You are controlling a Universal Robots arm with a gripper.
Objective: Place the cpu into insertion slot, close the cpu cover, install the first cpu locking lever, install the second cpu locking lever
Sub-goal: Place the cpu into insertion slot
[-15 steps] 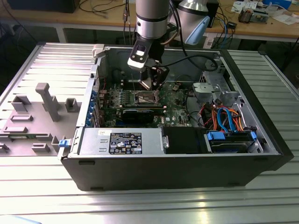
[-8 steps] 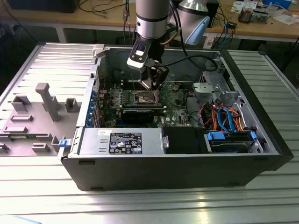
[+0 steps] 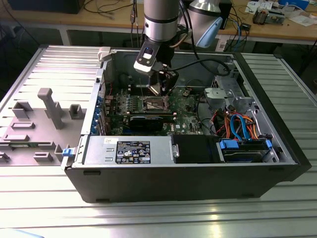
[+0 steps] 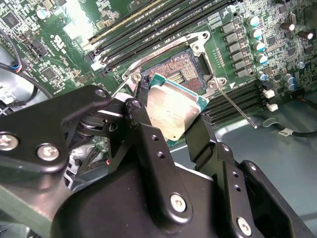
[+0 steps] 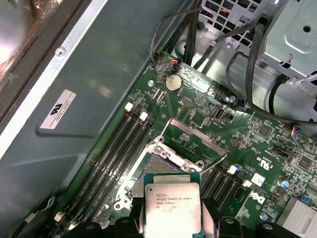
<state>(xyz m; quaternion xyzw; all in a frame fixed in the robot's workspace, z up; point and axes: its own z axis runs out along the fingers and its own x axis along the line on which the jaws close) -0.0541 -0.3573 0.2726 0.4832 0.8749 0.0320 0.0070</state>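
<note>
CPU [image 4: 176,111] is clamped between the black jaws, which grip it by two opposite edges; we see its dull silver top and a thin green border in both wrist views. It is held over the slot [image 4: 172,68], hiding part of the brownish-gold contact field in the second wrist view, and we cannot tell whether it touches anything but the jaws. In the first wrist view the cover [image 5: 198,139] stands raised off the slot, with green board showing through its square window. A thin lever [image 4: 237,106] sticks up free just beside the slot. Long black memory slots [image 5: 114,153] run along both sides of it. In the exterior view we see the arm [image 3: 159,20] reaching down into the open case [image 3: 198,173], which lies on the ridged metal table [image 3: 148,218]; the jaws hover above the slot near the middle of the board [image 3: 185,121]. Grey fixtures [image 3: 49,109] rest on the table at the exterior view's left.
</note>
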